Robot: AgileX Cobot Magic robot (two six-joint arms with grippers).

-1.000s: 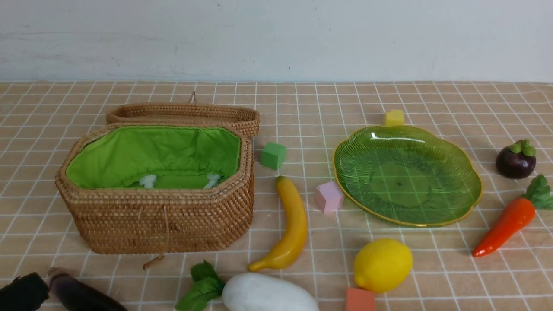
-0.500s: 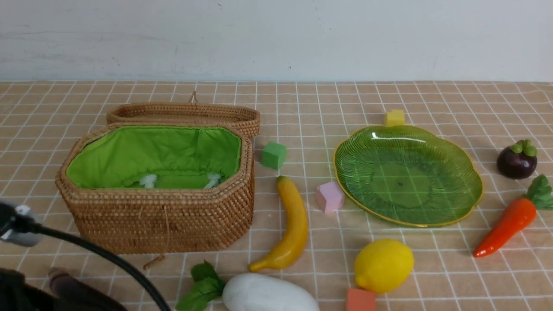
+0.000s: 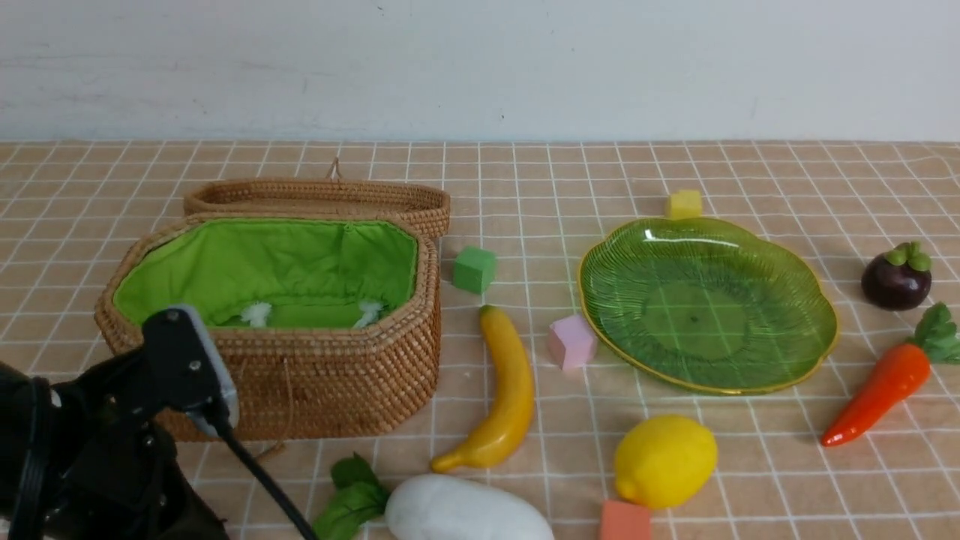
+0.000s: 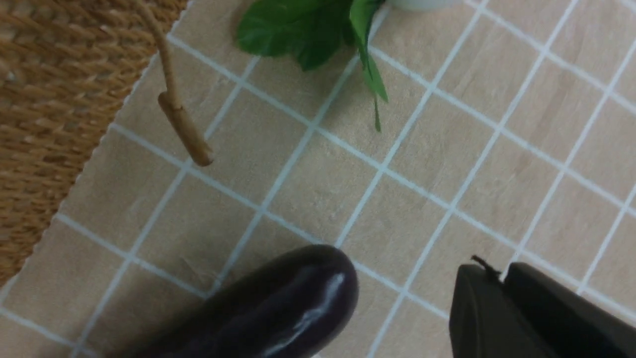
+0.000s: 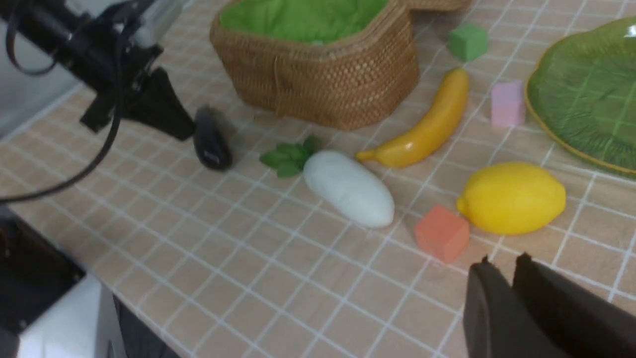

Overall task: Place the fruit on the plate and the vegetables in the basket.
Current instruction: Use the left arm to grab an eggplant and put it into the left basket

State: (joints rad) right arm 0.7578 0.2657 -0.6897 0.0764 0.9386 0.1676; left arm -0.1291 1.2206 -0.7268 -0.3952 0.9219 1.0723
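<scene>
Purple eggplant is lying loose beside left tool; I'm staging it for basket. That and right tool are sitting closed, empty.

The front view holds three fruits: one banana, one lemon at the plate's six o'clock, and one mangosteen at its three o'clock. There are three vegetables: one radish, one carrot at the plate's four o'clock, and one eggplant, seen only from the wrist cameras. There is one basket and one plate. Four small cubes lie about: one green cube, one pink cube at the plate's nine o'clock, one yellow cube at its twelve o'clock, and one orange cube.
</scene>
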